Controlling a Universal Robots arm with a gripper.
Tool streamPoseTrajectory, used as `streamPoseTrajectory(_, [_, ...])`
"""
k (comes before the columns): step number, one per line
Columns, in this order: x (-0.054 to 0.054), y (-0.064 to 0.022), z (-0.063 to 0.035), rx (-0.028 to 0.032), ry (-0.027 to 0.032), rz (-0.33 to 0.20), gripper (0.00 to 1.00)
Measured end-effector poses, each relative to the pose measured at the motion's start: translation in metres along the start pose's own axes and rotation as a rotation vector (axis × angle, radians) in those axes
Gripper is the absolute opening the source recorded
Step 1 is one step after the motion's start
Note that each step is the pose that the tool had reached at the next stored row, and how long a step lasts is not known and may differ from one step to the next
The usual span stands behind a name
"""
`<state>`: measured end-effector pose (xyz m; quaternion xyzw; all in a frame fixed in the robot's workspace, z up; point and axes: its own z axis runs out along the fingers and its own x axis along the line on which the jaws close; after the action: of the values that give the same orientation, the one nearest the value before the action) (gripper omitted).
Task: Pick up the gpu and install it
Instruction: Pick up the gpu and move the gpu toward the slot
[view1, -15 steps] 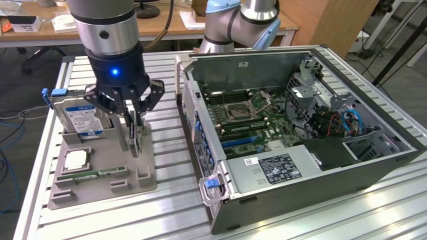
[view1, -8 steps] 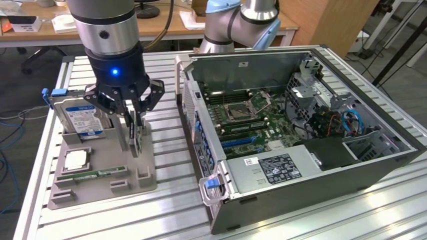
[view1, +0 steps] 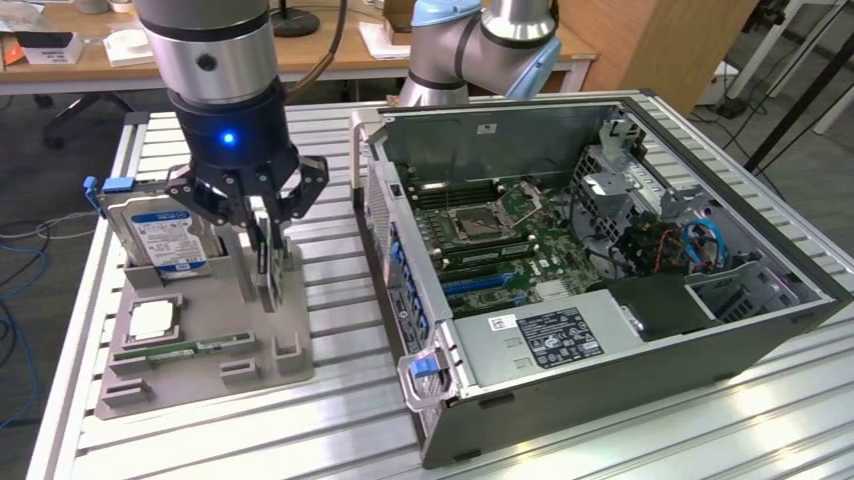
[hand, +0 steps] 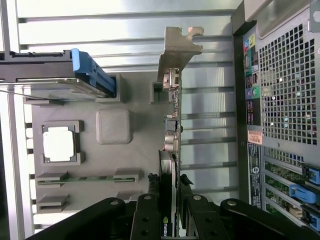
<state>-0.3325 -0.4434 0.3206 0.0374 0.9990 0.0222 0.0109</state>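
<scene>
While held in the air above the gray tray (view1: 200, 372), the gpu (view1: 272, 270) is pinched at its top edge by the gripper (view1: 271, 225), jaws narrowed onto the board. Prob light, stiff, thin, fragile w/ exposed parts. Best hold is mid-board edges, not the metal bracket (hand: 178, 46).

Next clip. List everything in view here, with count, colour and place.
table: one, silver slatted, under everything
computer case: one, black, side open, on the exterior view's right
tray: one, grey, on the table beside the case
gpu: one, dark board with silver bracket, upright above the tray
hard drive: one, silver with blue-white label, upright in the tray
processor chip: one, silver, flat in a tray recess
RAM stick: one, green, on edge in a tray slot
claw: one, black, closed on the gpu
</scene>
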Motion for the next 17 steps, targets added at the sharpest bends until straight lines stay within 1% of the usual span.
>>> streamPoseTrajectory(6, [0.000,0.0004,-0.0090,0.0004,0.0047,0.000,0.26])
streamPoseTrajectory(13, [0.000,0.0008,-0.0180,0.0006,0.0076,0.000,0.26])
streamPoseTrajectory(17, [-0.001,0.0011,-0.0239,0.0006,0.0079,0.000,0.26])
